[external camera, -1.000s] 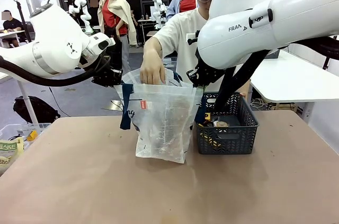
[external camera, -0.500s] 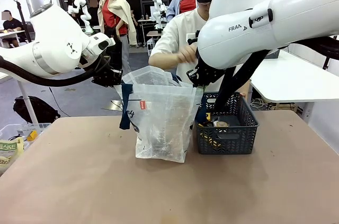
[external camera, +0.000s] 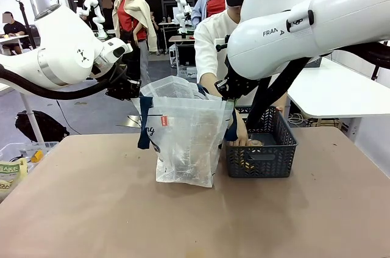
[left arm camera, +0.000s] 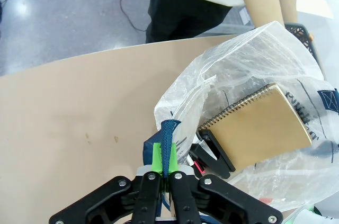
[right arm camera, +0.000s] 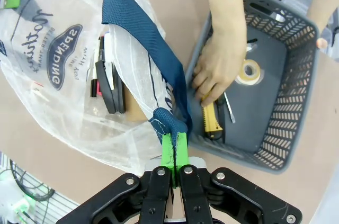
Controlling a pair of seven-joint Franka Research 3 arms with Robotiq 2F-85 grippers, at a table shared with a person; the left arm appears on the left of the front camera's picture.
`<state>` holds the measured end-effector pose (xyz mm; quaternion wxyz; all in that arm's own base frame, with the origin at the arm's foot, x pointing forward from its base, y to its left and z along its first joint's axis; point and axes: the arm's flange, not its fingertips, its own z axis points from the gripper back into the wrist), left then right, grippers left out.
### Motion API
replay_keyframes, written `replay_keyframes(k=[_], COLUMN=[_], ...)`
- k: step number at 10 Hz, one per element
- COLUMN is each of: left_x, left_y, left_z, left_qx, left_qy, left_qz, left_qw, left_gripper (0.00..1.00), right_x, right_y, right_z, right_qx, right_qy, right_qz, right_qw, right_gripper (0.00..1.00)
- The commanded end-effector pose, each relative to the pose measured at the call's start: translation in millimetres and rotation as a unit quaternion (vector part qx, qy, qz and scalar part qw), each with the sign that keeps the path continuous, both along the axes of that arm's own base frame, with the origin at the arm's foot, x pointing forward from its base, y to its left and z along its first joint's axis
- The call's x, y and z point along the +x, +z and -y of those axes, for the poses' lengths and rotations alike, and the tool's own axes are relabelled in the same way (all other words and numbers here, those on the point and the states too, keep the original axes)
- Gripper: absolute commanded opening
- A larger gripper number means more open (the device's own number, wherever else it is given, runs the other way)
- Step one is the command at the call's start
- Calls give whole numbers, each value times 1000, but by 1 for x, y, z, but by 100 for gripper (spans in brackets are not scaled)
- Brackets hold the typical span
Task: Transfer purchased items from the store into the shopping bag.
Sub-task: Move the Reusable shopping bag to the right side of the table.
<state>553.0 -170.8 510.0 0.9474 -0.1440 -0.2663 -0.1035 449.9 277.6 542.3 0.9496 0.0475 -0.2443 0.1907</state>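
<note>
Your left claw (left arm camera: 164,160) is clamped tight on one navy strap (left arm camera: 168,139) of the shopping bag (external camera: 186,142), and your right claw (right arm camera: 175,150) pinches the other strap (right arm camera: 143,38). The bag stands upright on the tabletop (external camera: 109,209), just beside the grey basket (external camera: 268,163). In the basket, a person's hand (right arm camera: 217,68) rests on a yellow knife (right arm camera: 212,121). A notebook (left arm camera: 259,123) lies inside the bag.

Robotics lab: white robot arms (external camera: 61,57) at a brown table (external camera: 91,209), white worktable (external camera: 332,93), grey floor (external camera: 91,108), person (external camera: 12,27) at far desk.

The shopping bag (external camera: 186,142) stands on the table (external camera: 91,209), the basket (external camera: 262,163) just right of it.
</note>
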Motion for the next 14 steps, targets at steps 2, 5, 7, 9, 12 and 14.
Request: replay_keyframes(k=[2,5,7,9,12,14], left_x=[3,3,3,3,3,3], left_y=[3,3,3,3,3,3], left_z=[-3,-3,-3,-3,-3,-3], left_qx=[4,4,4,4,4,4], left_qy=[0,0,0,0,0,0], left_qz=[5,5,5,5,5,5], left_qw=[1000,1000,1000,1000,1000,1000], left_gripper=[0,0,0,0,0,0], right_x=[-1,-1,-1,-1,-1,-1], right_y=[-2,-2,-2,-2,-2,-2], right_z=[4,4,4,4,4,4], right_qx=[3,3,3,3,3,3], right_qy=[-3,-3,-3,-3,-3,-3], right_qz=[4,4,4,4,4,4], right_qw=[1000,1000,1000,1000,1000,1000], right_gripper=[0,0,0,0,0,0])
